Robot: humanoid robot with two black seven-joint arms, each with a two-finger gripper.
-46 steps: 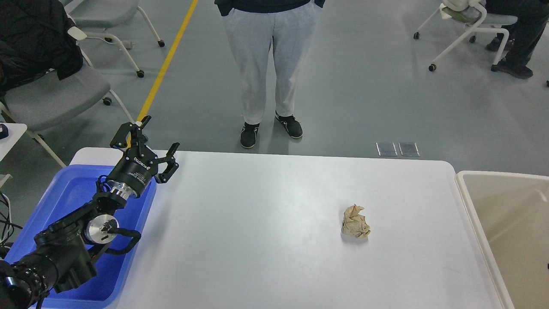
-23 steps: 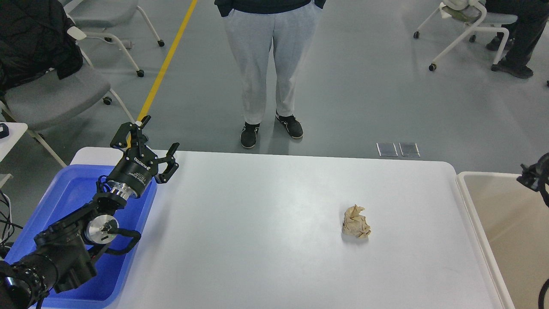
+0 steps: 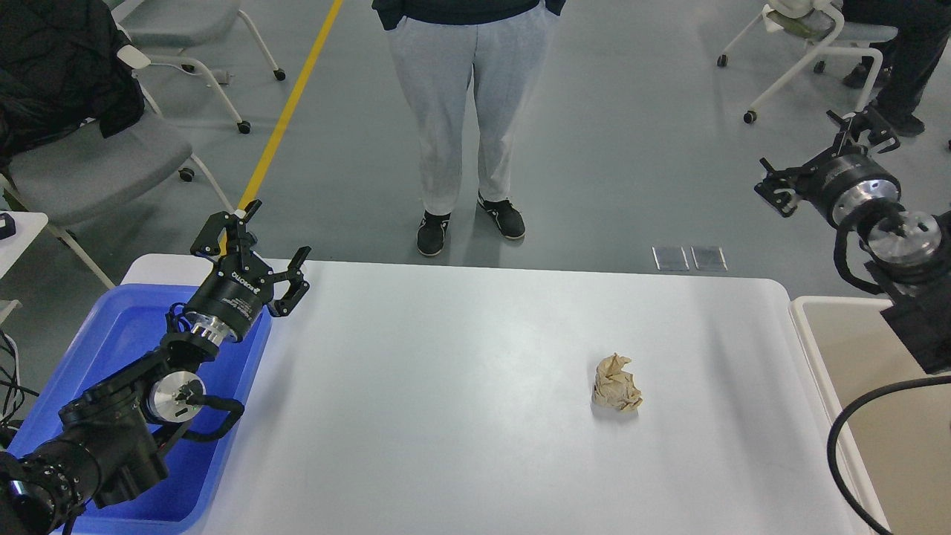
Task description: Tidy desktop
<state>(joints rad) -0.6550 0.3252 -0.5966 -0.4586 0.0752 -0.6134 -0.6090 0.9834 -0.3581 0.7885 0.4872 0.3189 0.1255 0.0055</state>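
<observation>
Grey floor with a yellow line [image 3: 293, 96] is seen beyond the white desktop [image 3: 461, 386].

One crumpled paper ball [image 3: 616, 383] is left right of centre, between a blue tray [image 3: 111, 349] and a beige bin [image 3: 877, 416]. Wide-spread jaws are shown by the left gripper [image 3: 256, 241] and the right gripper [image 3: 817, 152], nothing held. Chairs [image 3: 89, 160] and a standing person [image 3: 464, 104] are seen behind.

The only writing I can read is a white "ROBOTIQ" brand mark on the black body of my left gripper [image 3: 256, 241]. A smaller white line sits below it, too fine to make out. Nothing else carries legible text.
</observation>
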